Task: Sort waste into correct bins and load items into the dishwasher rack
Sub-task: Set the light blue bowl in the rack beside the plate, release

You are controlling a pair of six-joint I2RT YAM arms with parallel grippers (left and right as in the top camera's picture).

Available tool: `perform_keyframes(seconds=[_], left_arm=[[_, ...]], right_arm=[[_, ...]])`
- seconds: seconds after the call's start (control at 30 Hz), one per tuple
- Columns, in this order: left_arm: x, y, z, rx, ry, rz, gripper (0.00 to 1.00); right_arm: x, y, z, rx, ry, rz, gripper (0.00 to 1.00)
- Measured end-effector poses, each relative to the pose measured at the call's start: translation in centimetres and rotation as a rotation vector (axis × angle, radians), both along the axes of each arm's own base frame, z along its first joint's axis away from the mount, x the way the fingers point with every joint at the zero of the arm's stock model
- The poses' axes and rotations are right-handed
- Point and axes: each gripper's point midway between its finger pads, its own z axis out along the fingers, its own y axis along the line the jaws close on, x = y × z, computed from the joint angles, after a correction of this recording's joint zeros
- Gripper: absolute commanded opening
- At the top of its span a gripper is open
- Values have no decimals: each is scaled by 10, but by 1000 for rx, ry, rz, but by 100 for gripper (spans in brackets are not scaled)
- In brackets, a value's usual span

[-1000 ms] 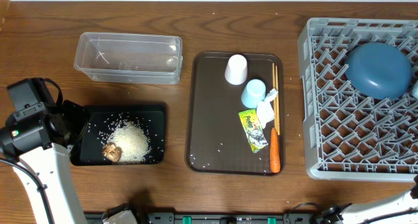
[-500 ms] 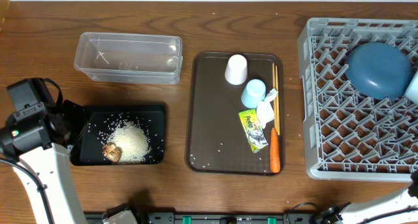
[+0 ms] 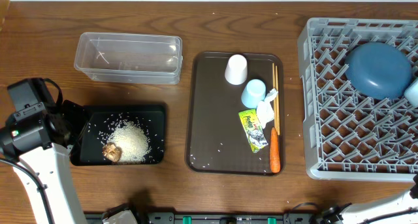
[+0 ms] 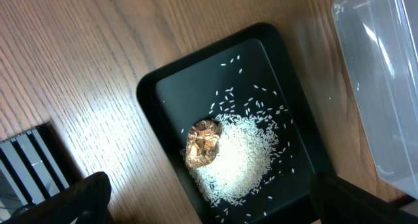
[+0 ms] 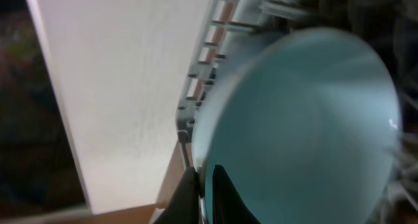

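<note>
1. Your right gripper [image 5: 204, 185] is clamping its jaws together on the rim of the bowl [image 5: 300, 132], at the right side of the rack [image 3: 326, 126], beside the plate [image 3: 379, 68] lying in it.
2. Your left gripper [image 4: 222, 199] is hanging with jaws wide apart above the black tray [image 4: 163, 87], which is holding the rice [image 4: 245, 159] and brown lump [image 4: 204, 142].
3. The tub [image 3: 127, 57] is sitting on the surface [image 3: 196, 28] behind that tray.
4. The brown tray [image 3: 209, 119] is carrying the white cup [image 3: 236, 69], blue cup [image 3: 254, 92], tissue [image 3: 266, 110], wrapper [image 3: 253, 130], carrot [image 3: 274, 150] and chopsticks [image 3: 275, 80].
</note>
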Motion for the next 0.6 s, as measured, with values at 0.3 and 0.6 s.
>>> perform_keyframes(seconds=[0.3, 0.6], left_arm=[[0, 0, 0, 0, 0, 0, 98], [0, 0, 0, 0, 0, 0, 98]], right_arm=[[-48, -18, -21, -47, 349, -203, 24], [-80, -16, 41, -203, 420, -380, 50]])
